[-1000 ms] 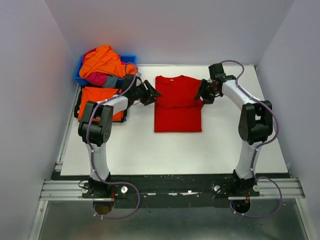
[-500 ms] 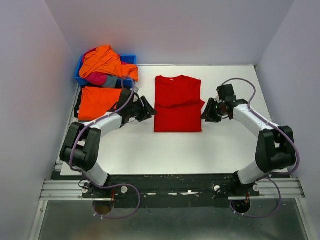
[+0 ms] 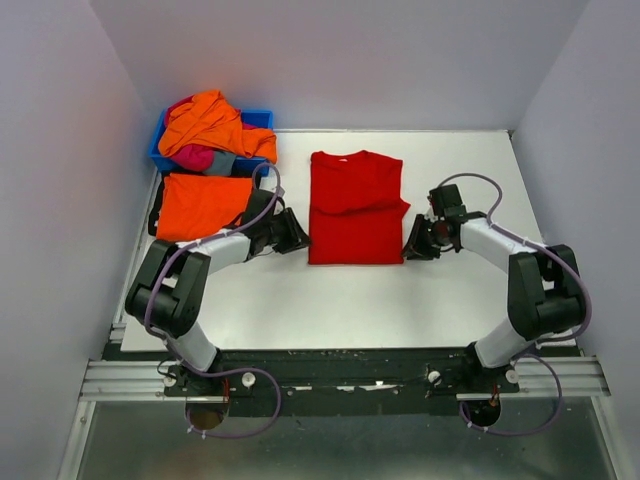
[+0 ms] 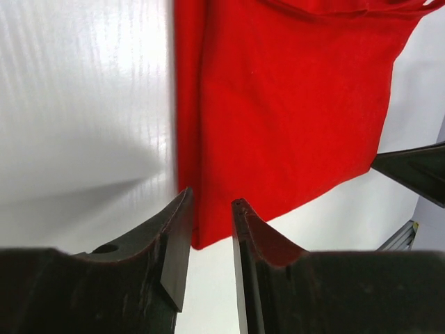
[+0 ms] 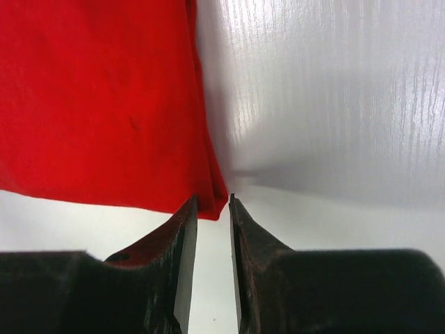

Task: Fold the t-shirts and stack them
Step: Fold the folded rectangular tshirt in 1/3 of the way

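Midway across the table (image 3: 330, 300) lies the red t-shirt (image 3: 355, 205), soft matte cloth folded to a tall rectangle, with its collar at the far end and a slanted fold ridge crossing its middle. Its near hem runs straight, and both near corners lie flat on the glossy white, faintly ribbed surface. My left gripper (image 4: 211, 203) sits low at the near left corner, black jaws a narrow gap apart with the corner's tip in that gap. My right gripper (image 5: 213, 200) sits likewise at the near right corner. Whether either jaw touches cloth I cannot tell. Far left, a folded orange t-shirt (image 3: 200, 205) lies flat, its near edge hidden behind my left arm. Beyond it a blue bin (image 3: 262, 118) holds a crumpled heap of t-shirts (image 3: 210, 125), orange over pink and grey. White table runs open from the hem to the near edge.
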Motion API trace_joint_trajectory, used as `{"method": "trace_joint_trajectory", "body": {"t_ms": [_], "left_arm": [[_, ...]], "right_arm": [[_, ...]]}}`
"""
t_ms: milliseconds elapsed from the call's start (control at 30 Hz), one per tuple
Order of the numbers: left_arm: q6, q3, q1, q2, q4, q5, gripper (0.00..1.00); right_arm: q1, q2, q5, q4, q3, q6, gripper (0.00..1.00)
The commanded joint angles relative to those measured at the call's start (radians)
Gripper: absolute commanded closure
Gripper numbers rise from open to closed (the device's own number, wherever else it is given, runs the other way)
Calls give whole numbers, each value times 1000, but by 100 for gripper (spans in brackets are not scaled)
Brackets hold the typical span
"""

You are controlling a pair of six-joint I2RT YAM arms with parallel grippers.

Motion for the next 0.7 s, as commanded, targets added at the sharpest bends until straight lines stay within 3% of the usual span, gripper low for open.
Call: {"method": "trace_joint_trajectory", "body": {"t_ms": [0,667], "left_arm": [[54,67,-36,55,-18,-36,58],[83,149,-58,149,-98,-64,54]], "right_arm": [[5,45,19,30,46,-24,68],[3,104,-11,82,99,-22,69]]}}
